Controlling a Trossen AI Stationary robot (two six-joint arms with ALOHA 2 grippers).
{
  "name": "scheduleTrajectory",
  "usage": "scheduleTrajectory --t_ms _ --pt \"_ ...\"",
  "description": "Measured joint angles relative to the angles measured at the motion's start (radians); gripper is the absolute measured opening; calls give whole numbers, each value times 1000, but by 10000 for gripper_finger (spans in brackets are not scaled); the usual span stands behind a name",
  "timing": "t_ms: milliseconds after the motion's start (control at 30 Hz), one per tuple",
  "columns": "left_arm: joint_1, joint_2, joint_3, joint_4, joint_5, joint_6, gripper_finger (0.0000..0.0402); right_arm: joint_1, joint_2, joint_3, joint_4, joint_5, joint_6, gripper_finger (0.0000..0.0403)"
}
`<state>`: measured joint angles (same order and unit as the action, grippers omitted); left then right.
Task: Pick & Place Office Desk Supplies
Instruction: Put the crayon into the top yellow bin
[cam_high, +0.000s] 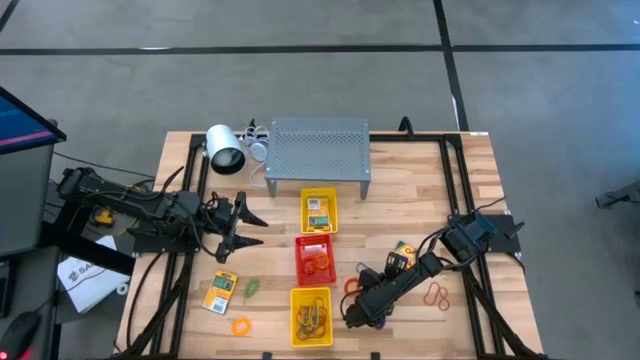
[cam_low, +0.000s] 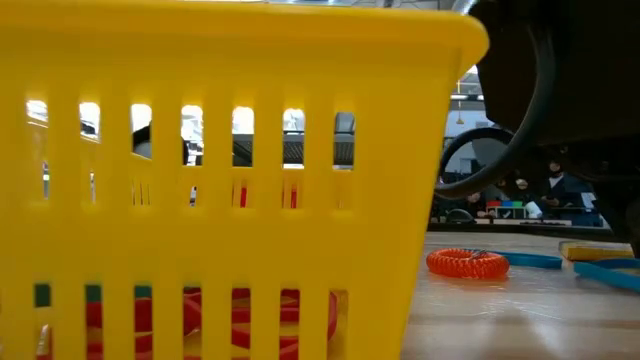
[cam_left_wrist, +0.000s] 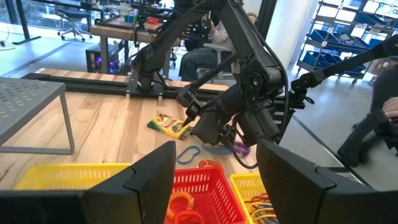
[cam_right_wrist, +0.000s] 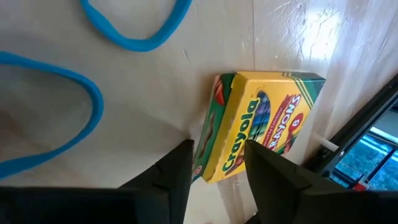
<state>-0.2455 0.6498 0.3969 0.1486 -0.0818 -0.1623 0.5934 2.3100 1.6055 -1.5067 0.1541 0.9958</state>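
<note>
Over on the left, the left gripper (cam_high: 243, 226) is seen hovering above the wooden slatted table (cam_high: 420, 180), fingers spread wide and nothing held. Just near of it, a yellow-orange printed packet (cam_high: 220, 291) is lying flat, with a small green loop (cam_high: 251, 288) beside it and an orange ring (cam_high: 240, 325) a bit nearer still. At the far edge, a white cylindrical lamp-like object (cam_high: 224, 149) is tipped on its side next to a grey perforated metal shelf (cam_high: 319, 150).

Down the middle, three slotted plastic trays are lined up: a far yellow tray (cam_high: 320, 212) with a packet in it, a red tray (cam_high: 316, 258) holding orange loops, and a near yellow tray (cam_high: 311, 315) full of thin bands.

To the right, the right gripper (cam_high: 357, 314) is lowered close to the table by the near yellow tray, right beside an orange coiled ring (cam_low: 468, 263). Its fingers are parted a little with nothing gripped. A yellow and green Crayola crayon box (cam_right_wrist: 256, 124) is lying just ahead of it, with blue band loops (cam_right_wrist: 137, 28) nearby. Farther right, a red-brown loop (cam_high: 436, 294) is resting on the wood.
</note>
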Motion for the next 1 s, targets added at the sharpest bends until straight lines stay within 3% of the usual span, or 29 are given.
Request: scheduleTrajectory --t_ms 200,500,733,1000 --pt "0 0 0 0 0 0 218 0 2 -2 8 -10 -1 110" --pt "0 0 0 0 0 0 218 -1 6 -5 19 -26 23 7" --pt "0 0 0 0 0 0 218 -1 8 1 8 -26 26 3" --pt "0 0 0 0 0 8 218 -1 11 112 -57 14 29 1"
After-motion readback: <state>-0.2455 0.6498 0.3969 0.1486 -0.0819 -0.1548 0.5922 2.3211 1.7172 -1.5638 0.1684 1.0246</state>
